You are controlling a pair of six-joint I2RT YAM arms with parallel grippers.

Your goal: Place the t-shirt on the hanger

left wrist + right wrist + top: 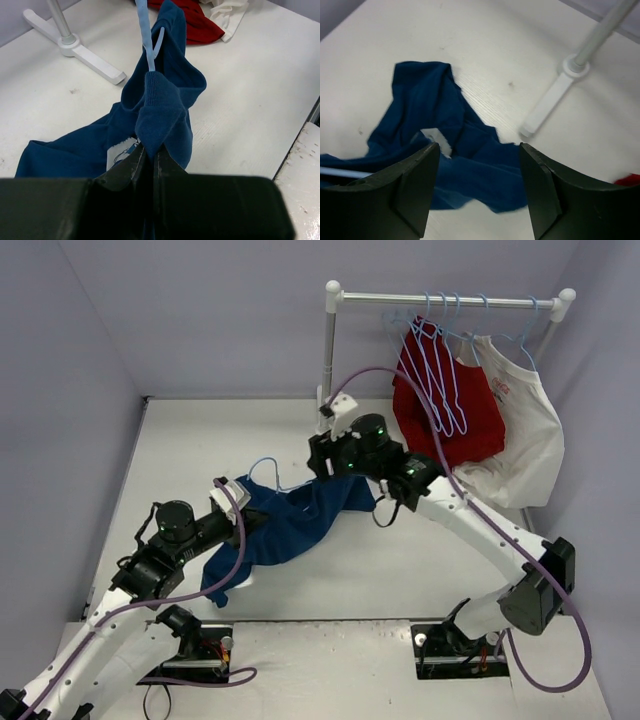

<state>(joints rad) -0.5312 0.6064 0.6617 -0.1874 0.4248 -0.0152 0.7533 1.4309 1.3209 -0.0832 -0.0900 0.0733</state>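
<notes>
Threading the hanger (263, 464) into the t-shirt (290, 525) looks to be the step in hand, and only partly done. The navy cloth hangs bunched between the two arms above the tabletop (400, 570), its lower end trailing onto it. In the left wrist view the thin blue wire rises out of a ribbed fold of the cloth; how much of the hanger sits inside is hidden.

The left jaws are clenched on that fold, pinching it just below where the wire comes out. The left arm (175, 530) reaches forward and inward from its base, wrist well above the table. The right arm (470, 520) stretches in a long bow across to the shirt's far end, wrist pointing more sideways than down. Its jaws are spread wide with nothing between them, hovering over the cloth and its pale label (440, 137).

Next, I judge, the right jaws must take the free side of the neck or shoulder and draw it over the hanger's other end, while the left lets go. The bunched folds could easily snag on the wire
</notes>
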